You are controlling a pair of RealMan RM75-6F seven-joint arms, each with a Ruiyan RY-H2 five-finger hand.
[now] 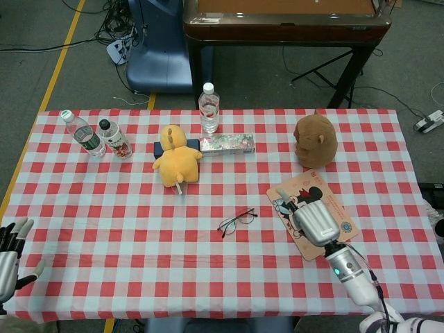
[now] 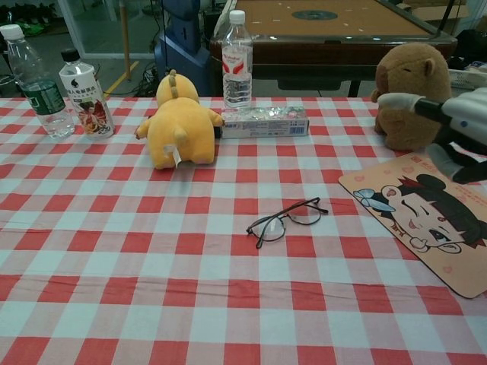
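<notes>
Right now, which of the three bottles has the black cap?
The middle bottle, with the cartoon label; the left one has a green label, the one behind the box a red label.

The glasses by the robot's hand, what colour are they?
The glasses have thin black frames, clearest in the chest view.

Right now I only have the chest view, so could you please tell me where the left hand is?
Observer: The left hand is at the near left corner of the table, fingers apart, holding nothing.
Operator: Thank you. What is under the right hand?
Observer: The cartoon mat; the hand is apart from the glasses.
Operator: Is anything hidden behind the yellow plush?
Observer: Yes, a dark blue box lies behind it.
</notes>
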